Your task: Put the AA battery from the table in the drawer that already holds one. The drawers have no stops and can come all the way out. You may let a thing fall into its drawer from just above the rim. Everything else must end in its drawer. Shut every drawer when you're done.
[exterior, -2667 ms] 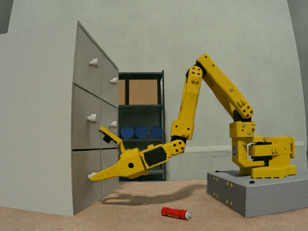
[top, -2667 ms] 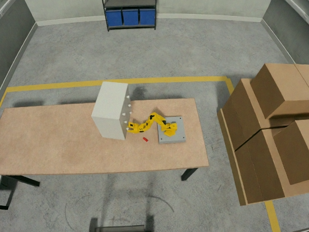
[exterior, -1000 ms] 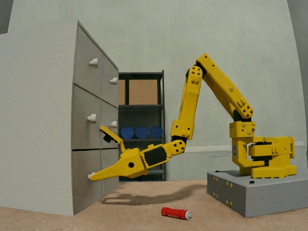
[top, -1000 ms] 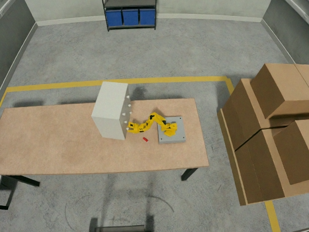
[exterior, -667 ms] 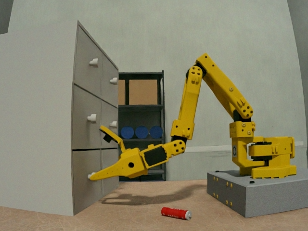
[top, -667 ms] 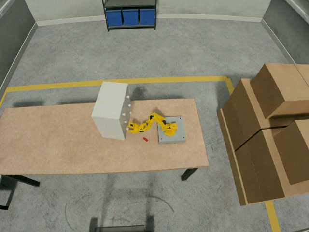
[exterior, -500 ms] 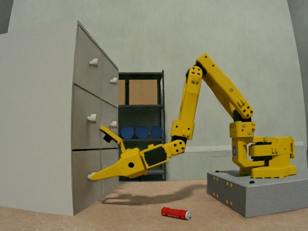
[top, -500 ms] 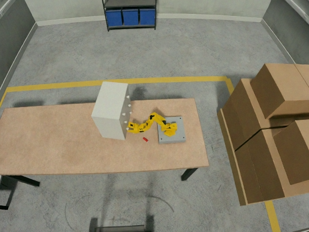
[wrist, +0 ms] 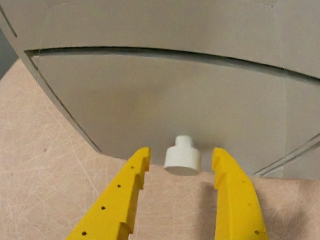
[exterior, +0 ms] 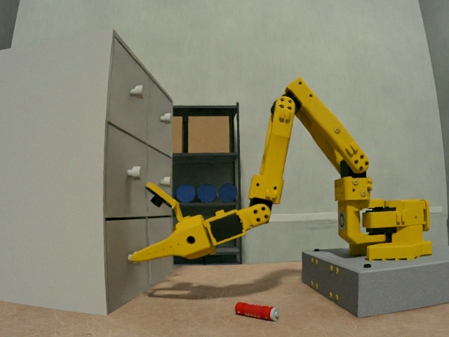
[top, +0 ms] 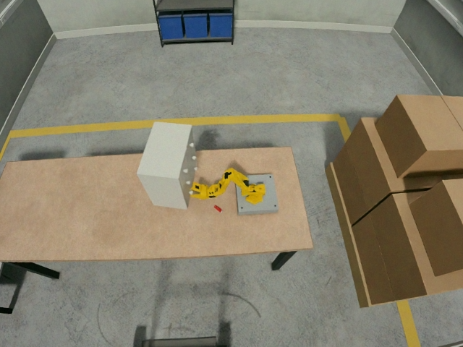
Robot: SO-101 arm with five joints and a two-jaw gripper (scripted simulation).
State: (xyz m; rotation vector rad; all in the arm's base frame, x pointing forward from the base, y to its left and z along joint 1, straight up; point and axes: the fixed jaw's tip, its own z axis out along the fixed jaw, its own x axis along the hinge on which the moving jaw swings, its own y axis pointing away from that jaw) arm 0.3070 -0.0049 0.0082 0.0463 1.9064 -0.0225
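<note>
A red AA battery (top: 217,209) (exterior: 257,311) lies on the table between the cabinet and the arm's base. The grey drawer cabinet (top: 164,160) (exterior: 54,181) (wrist: 167,94) has several drawers with white knobs, and all look shut. My gripper (top: 194,190) (exterior: 135,256) (wrist: 180,154) is low at the nearer bottom drawer. Its two fingers stand on either side of that drawer's white knob (wrist: 182,160), with a small gap on each side. The gripper is open and holds nothing. What lies inside the drawers is hidden.
The arm stands on a grey base block (top: 261,205) (exterior: 380,286) to the right of the battery. The wooden table (top: 74,216) stretches far to the left of the cabinet. Cardboard boxes (top: 411,186) stand on the floor off the table's right end.
</note>
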